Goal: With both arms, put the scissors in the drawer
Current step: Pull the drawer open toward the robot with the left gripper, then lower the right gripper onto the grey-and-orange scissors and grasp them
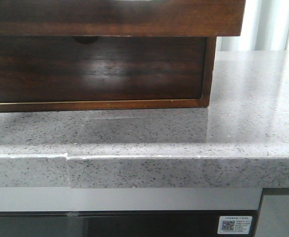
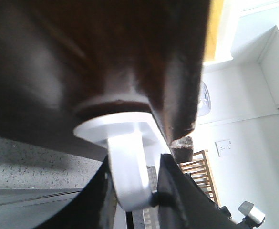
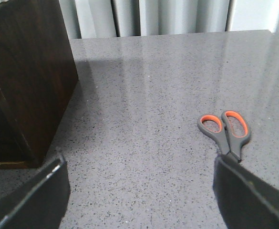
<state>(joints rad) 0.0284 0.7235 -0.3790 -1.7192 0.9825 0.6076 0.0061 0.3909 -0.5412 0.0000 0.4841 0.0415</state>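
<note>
The drawer [image 1: 114,17] is the upper dark brown glossy front at the top of the front view, standing out past the cabinet. In the left wrist view its front [image 2: 106,57] fills the upper left of the frame. My left gripper [image 2: 135,193] is shut on the white loop handle [image 2: 127,167] fixed to it. The scissors [image 3: 226,131], grey with orange-lined loops, lie flat on the counter. My right gripper [image 3: 139,195] is open above the counter, and its right finger [image 3: 249,195] hides the blades. Neither gripper shows in the front view.
The brown cabinet [image 1: 209,69] stands on a grey speckled counter [image 1: 253,98]. Its lower drawer front [image 1: 95,69] has a half-round notch. The cabinet's side [image 3: 29,81] is to the left of my right gripper. The counter's front edge [image 1: 159,170] is near.
</note>
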